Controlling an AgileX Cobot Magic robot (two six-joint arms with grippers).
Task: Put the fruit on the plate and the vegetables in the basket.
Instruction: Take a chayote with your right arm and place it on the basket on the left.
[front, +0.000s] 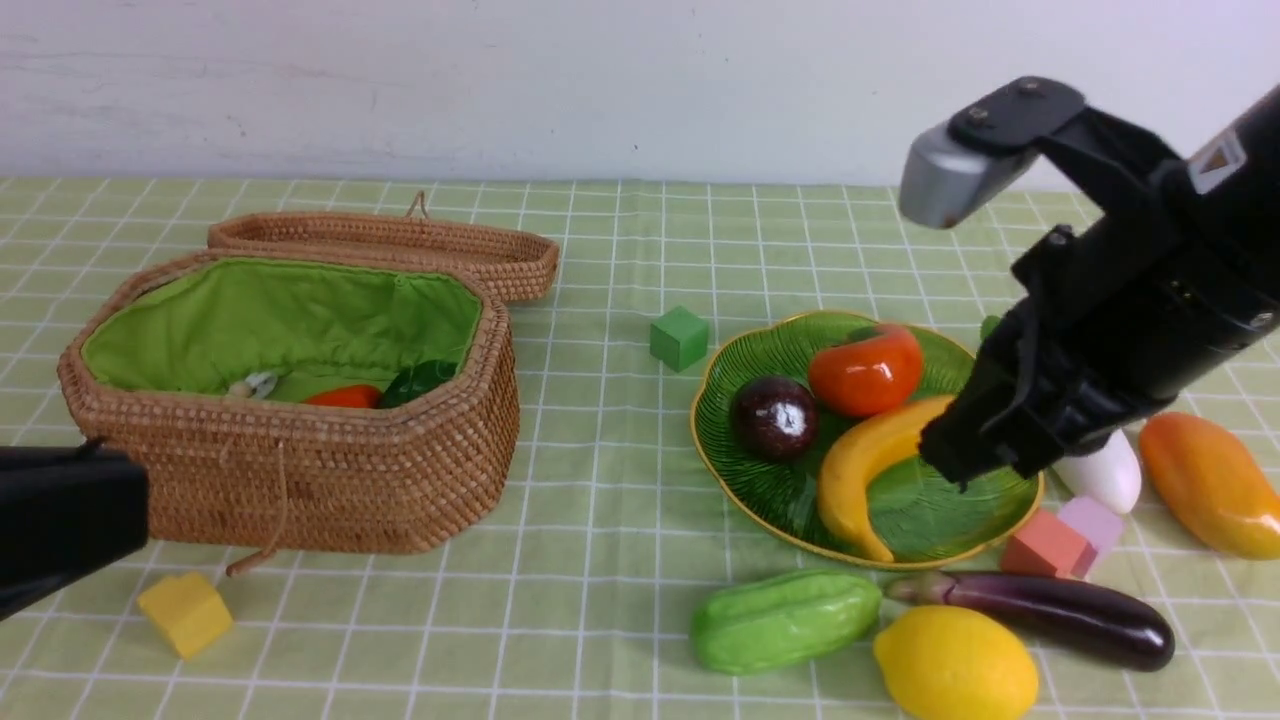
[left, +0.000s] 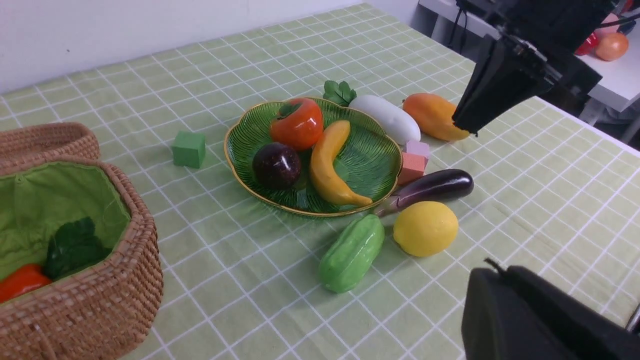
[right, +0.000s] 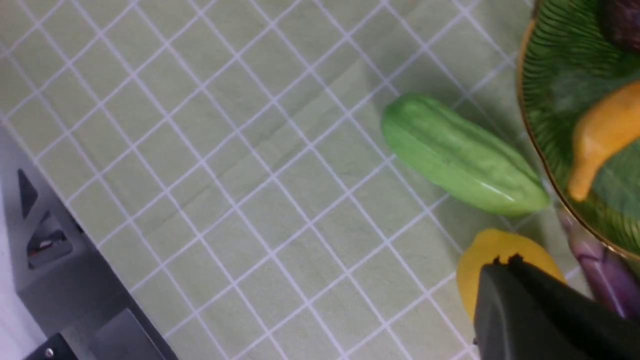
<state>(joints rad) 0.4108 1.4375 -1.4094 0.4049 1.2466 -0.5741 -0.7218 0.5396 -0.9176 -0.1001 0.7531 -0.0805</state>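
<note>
The green plate (front: 920, 510) holds a persimmon (front: 866, 372), a mangosteen (front: 775, 417) and a banana (front: 865, 470). My right gripper (front: 945, 465) hangs shut and empty over the plate's right side; its wrist view shows its tip (right: 505, 261) above the lemon (right: 480, 260). In front of the plate lie a gourd (front: 785, 620), the lemon (front: 955, 665) and an eggplant (front: 1060, 617). To the plate's right are a radish (front: 1105, 472) and a mango (front: 1215, 485). The open basket (front: 330, 480) at left holds a red chili (front: 345, 397). My left gripper (front: 140, 500) is shut, beside the basket's front left.
Foam blocks lie about: green (front: 680, 338) behind the plate, yellow (front: 186, 612) in front of the basket, pink (front: 1045, 545) and lilac (front: 1092, 522) by the plate's right rim. The basket lid (front: 400, 245) lies back behind the basket.
</note>
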